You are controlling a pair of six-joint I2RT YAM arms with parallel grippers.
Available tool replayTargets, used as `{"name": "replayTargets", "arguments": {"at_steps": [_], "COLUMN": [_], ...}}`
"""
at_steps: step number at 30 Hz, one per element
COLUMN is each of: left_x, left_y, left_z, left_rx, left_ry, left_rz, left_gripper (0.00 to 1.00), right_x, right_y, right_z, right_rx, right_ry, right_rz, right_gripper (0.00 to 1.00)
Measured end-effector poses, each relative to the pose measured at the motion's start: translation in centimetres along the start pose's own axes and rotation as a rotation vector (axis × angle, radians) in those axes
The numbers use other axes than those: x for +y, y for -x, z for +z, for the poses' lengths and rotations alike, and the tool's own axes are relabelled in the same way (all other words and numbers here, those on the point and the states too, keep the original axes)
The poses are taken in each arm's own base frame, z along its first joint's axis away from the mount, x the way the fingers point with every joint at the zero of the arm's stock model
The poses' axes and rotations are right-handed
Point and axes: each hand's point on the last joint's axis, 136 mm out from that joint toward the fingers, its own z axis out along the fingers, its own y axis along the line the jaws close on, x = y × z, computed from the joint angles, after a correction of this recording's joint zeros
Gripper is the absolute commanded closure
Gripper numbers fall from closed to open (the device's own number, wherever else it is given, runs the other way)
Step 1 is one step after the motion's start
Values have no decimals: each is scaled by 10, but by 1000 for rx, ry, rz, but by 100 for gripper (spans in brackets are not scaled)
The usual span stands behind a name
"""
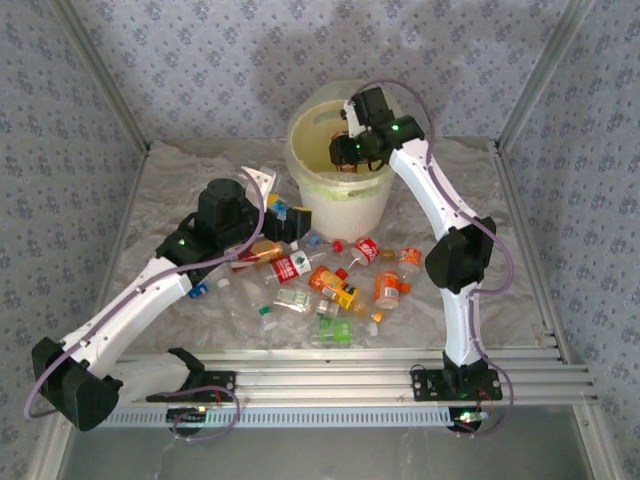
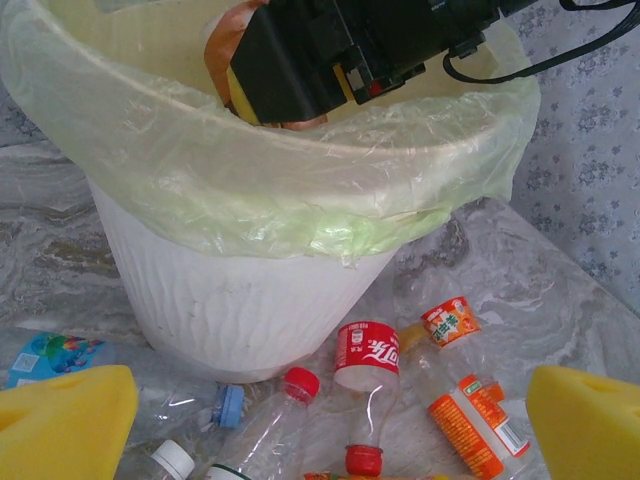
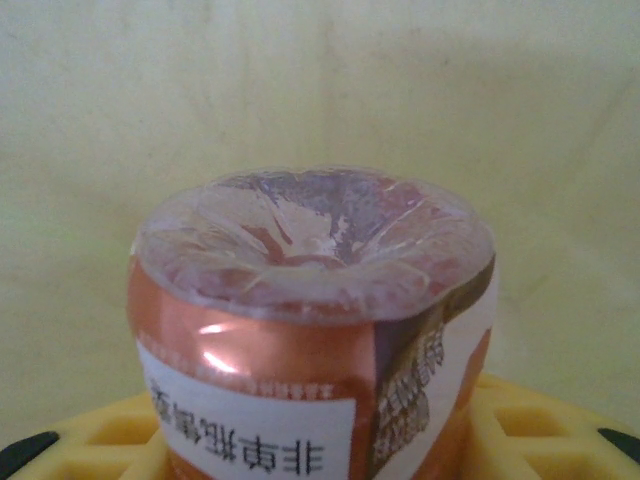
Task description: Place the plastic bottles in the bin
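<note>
One orange-label bottle (image 3: 310, 330) clamped in right fingers (image 3: 530, 425) above bin (image 1: 345, 205), frame upper centre; next: release; left fingers (image 2: 65, 420) apart, empty.

Bin (image 1: 340, 208) upright, green-lined; bottles (image 1: 336, 285) scattered just in front, some crushed; orange-labelled bottle (image 3: 310, 330) inside its mouth.

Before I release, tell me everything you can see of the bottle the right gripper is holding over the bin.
The bottle is clear plastic, wrapped in a glossy orange label with a white panel of printed characters. Its petal-shaped base faces the wrist camera; cap and neck are hidden. It is clamped between the yellow pads of the right gripper, at the mouth of the bin, with the pale yellow-green bag behind it. Nothing else visibly touches it.
</note>
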Motion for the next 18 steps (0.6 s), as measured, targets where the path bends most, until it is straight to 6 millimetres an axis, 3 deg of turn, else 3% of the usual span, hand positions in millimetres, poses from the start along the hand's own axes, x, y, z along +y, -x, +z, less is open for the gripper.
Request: {"name": "replayTargets", "arguments": {"at_steps": [9,18], "left_x": [0,-2], "left_y": [-1,-3], "left_z": [2,3], "left_rx": [10,24], "left_ry": [-2,-10], "left_rz": [7,12], "left_gripper": [0,0], "right_x": [-3,-2], "right_y": [-15,-16], "right_z": [12,13], "right_rx": [51,53], "right_ry": [-7,-1], "right_rz": [17,28], "right_gripper": [37,29]}}
